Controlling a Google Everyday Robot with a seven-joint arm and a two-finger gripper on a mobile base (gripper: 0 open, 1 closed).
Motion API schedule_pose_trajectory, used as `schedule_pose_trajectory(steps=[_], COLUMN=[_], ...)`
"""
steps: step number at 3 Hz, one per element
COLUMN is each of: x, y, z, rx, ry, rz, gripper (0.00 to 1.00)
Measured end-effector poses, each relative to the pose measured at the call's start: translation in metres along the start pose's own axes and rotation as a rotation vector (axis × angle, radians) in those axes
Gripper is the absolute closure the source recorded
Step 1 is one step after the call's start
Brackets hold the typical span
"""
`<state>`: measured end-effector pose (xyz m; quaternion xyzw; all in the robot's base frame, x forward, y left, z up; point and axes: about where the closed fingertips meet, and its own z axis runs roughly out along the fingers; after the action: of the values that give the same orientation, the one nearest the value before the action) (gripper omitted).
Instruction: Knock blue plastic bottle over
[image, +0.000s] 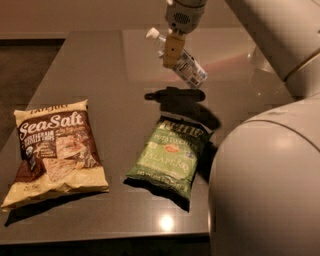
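Your dark counter (100, 65) held a brown Sea Salt chip bag (55, 150) well below and left of the tool, and a green jalapeño chip bag (170, 157) directly below it. The blue plastic bottle (192, 70) hung steeply tilted behind the tool (171, 50), cap up-left, seemingly off the counter above its shadow (175, 95). You could tell that the tool clamped it. Judged risks: if kept gripped, the bottle might never lie down; if dropped, it could roll off the edge.
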<state>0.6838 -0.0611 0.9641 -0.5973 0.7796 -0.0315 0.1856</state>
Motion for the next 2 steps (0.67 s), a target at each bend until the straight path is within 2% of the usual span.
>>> schedule_pose_trajectory(steps=[1,2], x=[-0.013,-0.026], y=[0.011,0.023], z=[0.022,0.043], rx=[0.002,-0.014], ry=[0.11,0.162], rz=[-0.123,-0.2], gripper=[0.8,0.49])
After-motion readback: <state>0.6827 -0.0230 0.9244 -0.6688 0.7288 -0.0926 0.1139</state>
